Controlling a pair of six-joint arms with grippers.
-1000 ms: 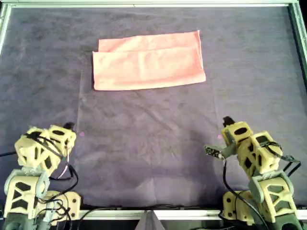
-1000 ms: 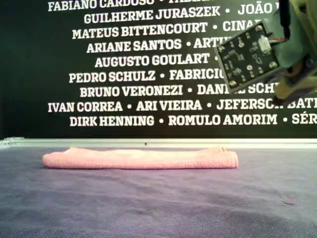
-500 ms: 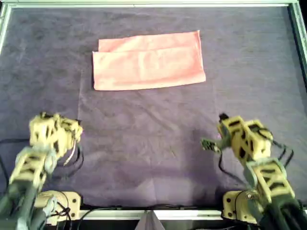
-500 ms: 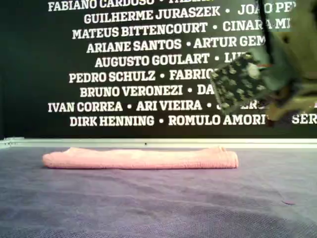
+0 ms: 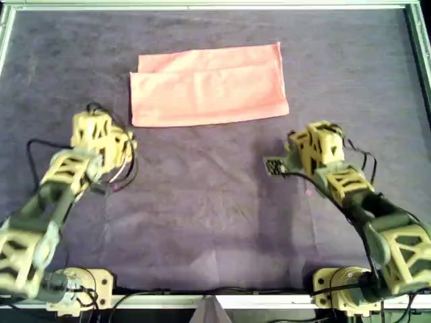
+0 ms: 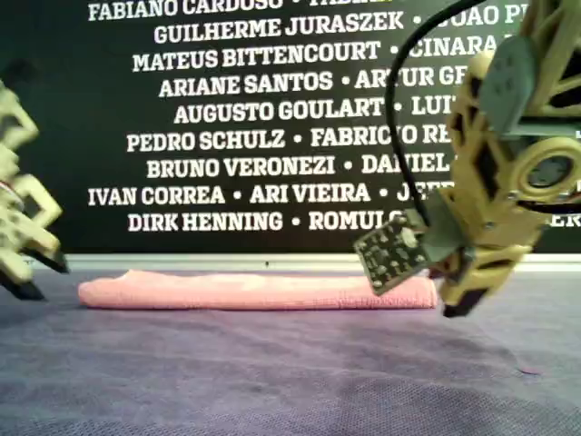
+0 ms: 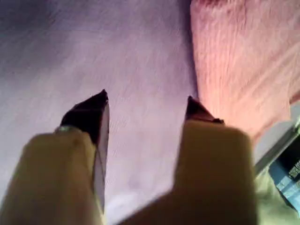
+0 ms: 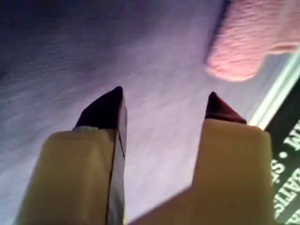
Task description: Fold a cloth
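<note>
Cloth: the thin salmon-pink fabric cloth (image 5: 209, 87) lies flat in the upper middle of the overhead view, already doubled into a long rectangle, with one layer's edge showing as a strip along its far side.
Surface: it rests on the dark purple felt table mat (image 5: 202, 215), well inside the pale metal frame rail (image 5: 202, 5).
First claw: my first gripper (image 7: 146, 101) is spread wide with nothing between its tips, poised over bare mat just beside the cloth's lower-left corner in the overhead view.
Second claw: my second gripper (image 8: 164, 96) is equally wide and empty, near the cloth's lower-right corner, with mat under it.
Why so: I judge that one claw at each short end suits pinching both ends for a further fold.
Height: in the exterior view both arms hang low, but I cannot tell whether either tip touches the mat.
Hidden: the first gripper is cut off at that view's left edge, and the arm on its right covers the cloth's right end.
Blur: both wrist views are soft, so the cloth's layers and edges are hard to read there.
</note>
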